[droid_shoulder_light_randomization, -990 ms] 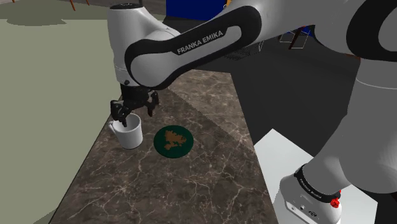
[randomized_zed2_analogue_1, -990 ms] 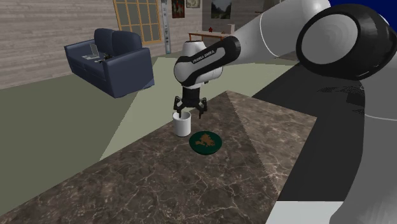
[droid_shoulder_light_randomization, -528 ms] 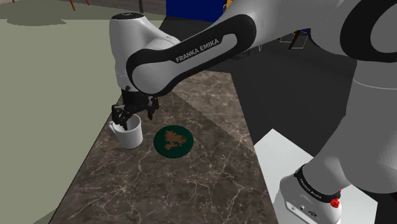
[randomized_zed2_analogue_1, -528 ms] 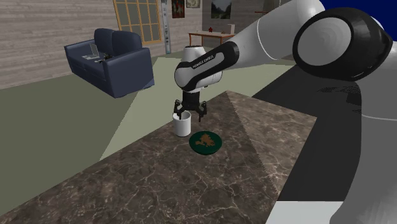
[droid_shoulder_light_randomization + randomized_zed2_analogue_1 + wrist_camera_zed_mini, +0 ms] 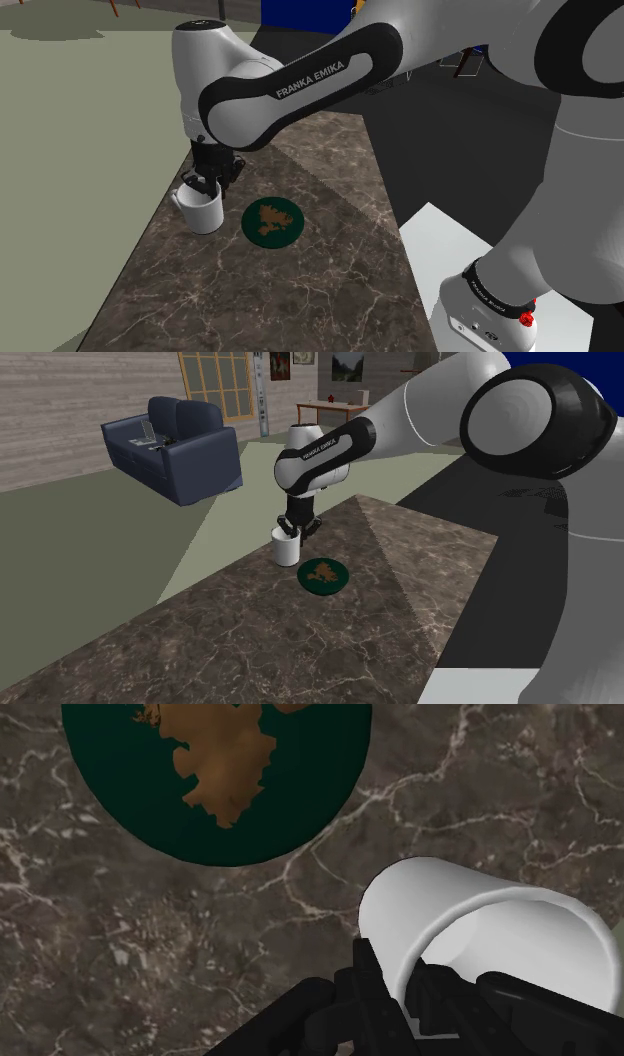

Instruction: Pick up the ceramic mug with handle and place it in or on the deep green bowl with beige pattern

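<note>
A plain white mug (image 5: 203, 212) with a handle stands upright on the dark marble counter (image 5: 300, 290), near its edge at the shoulder view's left. My black gripper (image 5: 203, 183) comes down on it from above and is shut on its rim. In the wrist view one finger lies outside the mug (image 5: 430, 909) wall and the other inside, at the gripper (image 5: 400, 989). The dark green bowl (image 5: 272, 221) with a brown pattern lies flat on the counter just beside the mug. In the second exterior view the mug (image 5: 286, 549), the gripper (image 5: 291, 532) and the bowl (image 5: 323, 575) stand the same way.
The counter (image 5: 350, 642) drops off to a pale green floor (image 5: 200, 552) right behind the mug. A blue sofa (image 5: 180, 447) stands far off by the wall. My white stand (image 5: 450, 240) sits at the shoulder view's lower right.
The fingers, spread wide over the mug before, have come together on its rim. The hand also sank a little onto the mug. Mug and bowl have not moved.
</note>
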Motion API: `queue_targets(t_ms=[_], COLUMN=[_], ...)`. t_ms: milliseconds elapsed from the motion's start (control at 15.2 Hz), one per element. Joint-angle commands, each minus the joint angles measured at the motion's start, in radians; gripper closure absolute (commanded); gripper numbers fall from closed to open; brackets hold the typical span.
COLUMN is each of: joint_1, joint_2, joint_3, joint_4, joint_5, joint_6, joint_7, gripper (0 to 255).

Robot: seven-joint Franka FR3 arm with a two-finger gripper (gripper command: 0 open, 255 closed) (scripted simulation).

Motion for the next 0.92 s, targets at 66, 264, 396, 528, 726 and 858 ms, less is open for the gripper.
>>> queue_targets(t_ms=[66, 264, 396, 528, 726, 858], joint_1=[0.000, 0.000, -0.001, -0.003, -0.005, -0.006], joint_2=[0.000, 0.000, -0.006, -0.018, -0.034, -0.044], joint_3=[0.000, 0.000, 0.002, 0.005, 0.009, 0.012], joint_4=[0.000, 0.000, 0.005, 0.016, 0.034, 0.048], joint_5=[0.000, 0.000, 0.003, 0.009, 0.017, 0.022], joint_6=[0.000, 0.000, -0.011, -0.032, -0.066, -0.089], joint_7=[0.000, 0.000, -0.001, -0.004, -0.008, -0.011], gripper=[255, 255, 255, 255, 255, 255])
